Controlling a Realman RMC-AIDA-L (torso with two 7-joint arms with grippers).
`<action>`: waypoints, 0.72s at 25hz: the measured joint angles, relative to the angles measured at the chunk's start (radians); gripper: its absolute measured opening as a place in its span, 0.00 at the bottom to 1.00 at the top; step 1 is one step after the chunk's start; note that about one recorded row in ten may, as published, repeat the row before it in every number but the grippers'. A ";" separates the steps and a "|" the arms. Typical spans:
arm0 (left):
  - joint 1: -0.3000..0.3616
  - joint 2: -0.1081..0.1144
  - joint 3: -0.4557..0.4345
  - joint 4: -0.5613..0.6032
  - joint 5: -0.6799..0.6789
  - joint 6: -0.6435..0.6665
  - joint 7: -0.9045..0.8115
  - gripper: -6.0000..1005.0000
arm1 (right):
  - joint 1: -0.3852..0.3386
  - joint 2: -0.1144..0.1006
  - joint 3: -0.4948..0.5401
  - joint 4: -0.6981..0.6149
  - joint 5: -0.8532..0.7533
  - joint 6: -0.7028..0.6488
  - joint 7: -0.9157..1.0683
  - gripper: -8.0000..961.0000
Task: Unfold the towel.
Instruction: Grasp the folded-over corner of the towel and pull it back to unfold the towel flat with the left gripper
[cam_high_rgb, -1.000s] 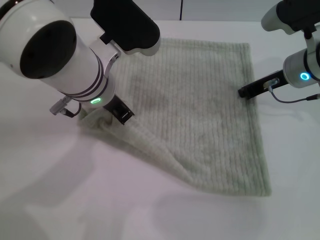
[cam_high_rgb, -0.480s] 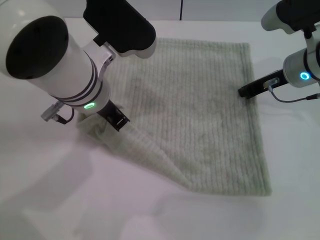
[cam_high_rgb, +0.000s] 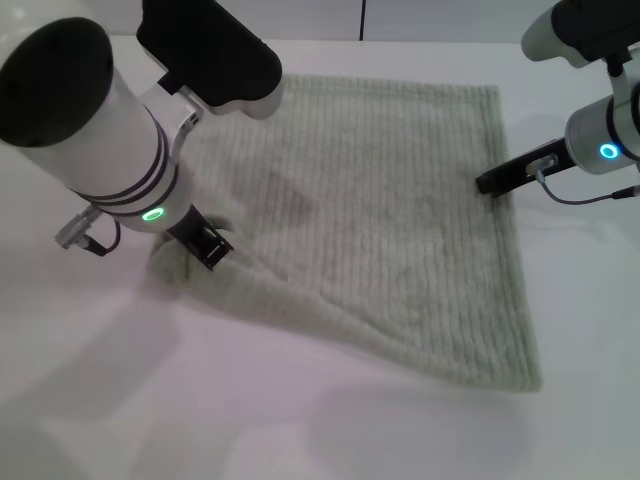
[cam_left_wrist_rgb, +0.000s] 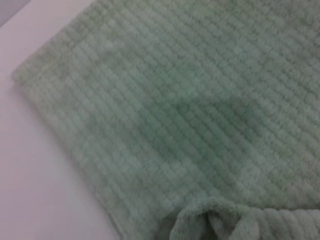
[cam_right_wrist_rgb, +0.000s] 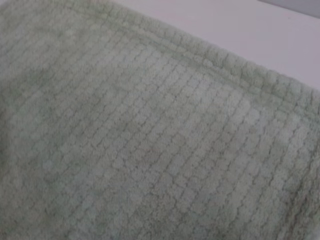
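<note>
The pale sage-green ribbed towel lies mostly spread on the white table. Its near-left corner is bunched and lifted. My left gripper is at that corner, shut on the bunched cloth. In the left wrist view the towel fills most of the frame, with a pinched fold at the edge. My right gripper rests low at the towel's right edge, about mid-length. The right wrist view shows the towel's waffle texture and a hemmed edge.
The white table surrounds the towel, with bare surface in front and to the left. My left arm's large white and black links overhang the towel's far-left corner and hide it. A cable hangs by the right wrist.
My left gripper has moved left and slightly nearer with the towel corner in it, pulling the near-left part of the towel outward and flatter. The right arm has not moved.
</note>
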 joint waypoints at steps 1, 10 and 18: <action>0.000 0.000 0.000 0.000 0.000 0.000 0.000 0.02 | 0.000 0.000 0.000 0.000 0.000 0.000 0.000 0.02; -0.002 0.002 -0.023 -0.001 0.000 -0.080 -0.002 0.02 | 0.000 0.000 0.000 0.000 0.000 -0.001 0.000 0.02; -0.005 -0.003 -0.017 -0.015 0.000 -0.140 -0.018 0.02 | 0.003 0.000 0.000 0.000 0.000 0.001 0.000 0.02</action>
